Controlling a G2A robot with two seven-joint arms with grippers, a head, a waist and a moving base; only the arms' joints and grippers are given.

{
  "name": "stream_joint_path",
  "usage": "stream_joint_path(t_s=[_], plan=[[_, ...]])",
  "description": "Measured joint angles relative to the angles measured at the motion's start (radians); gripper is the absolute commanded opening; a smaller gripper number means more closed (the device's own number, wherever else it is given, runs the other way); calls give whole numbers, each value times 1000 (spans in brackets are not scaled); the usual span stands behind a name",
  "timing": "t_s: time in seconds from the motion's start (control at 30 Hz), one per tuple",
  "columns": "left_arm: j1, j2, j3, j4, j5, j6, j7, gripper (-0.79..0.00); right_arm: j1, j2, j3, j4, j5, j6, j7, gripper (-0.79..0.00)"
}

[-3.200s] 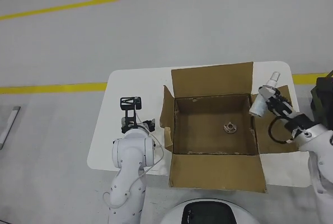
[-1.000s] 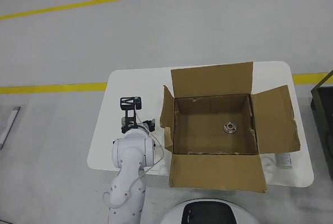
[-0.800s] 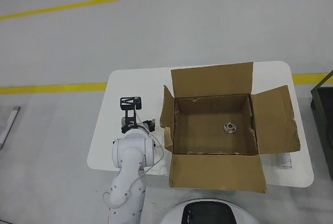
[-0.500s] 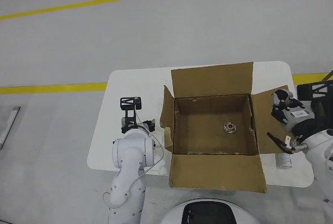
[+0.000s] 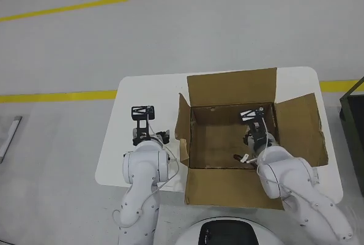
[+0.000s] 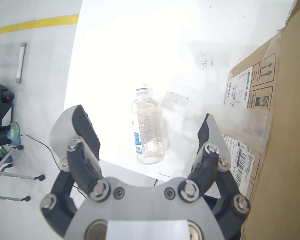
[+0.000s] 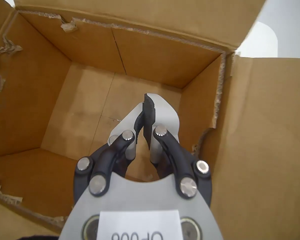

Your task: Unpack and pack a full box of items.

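Under wide-spread left claw (image 6: 143,119), clear plastic bottle (image 6: 150,136) is being judged light, slick, crushable, best gripped mid-body; right claw (image 7: 146,106) pinched closed in cardboard box (image 7: 140,51).

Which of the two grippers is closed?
The right gripper, over the cardboard box, is pressed shut; the left gripper stands wide open above the table.
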Motion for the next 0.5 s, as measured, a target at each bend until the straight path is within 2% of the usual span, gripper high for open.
stream_joint_path(t_s=[0.5], plan=[[0,0,0,0,0,0,0,0,23,-6,-17,30,-11,21,18,-785]])
